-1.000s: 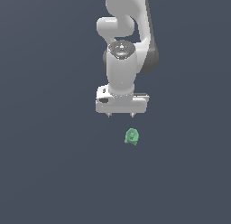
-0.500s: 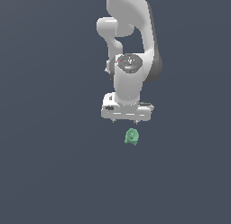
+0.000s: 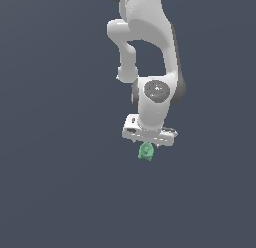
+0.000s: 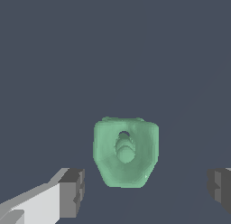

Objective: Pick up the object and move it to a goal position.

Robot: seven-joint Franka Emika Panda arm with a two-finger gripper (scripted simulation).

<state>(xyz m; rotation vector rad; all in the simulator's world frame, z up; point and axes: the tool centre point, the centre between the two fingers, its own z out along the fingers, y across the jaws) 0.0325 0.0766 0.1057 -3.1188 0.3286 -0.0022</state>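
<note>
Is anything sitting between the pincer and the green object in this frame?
Nothing visible does. In the wrist view the green object lies in the open gap of the pincer, with bare floor on either side up to each finger. The exterior view shows no other item near it.

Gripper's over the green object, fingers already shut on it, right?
Not quite. The gripper is over the green object, but it is not shut on it. The wrist view shows the fingers spread wide, one on either side of the object, with clear gaps to it, so the gripper is open and nothing is grasped yet.
</note>
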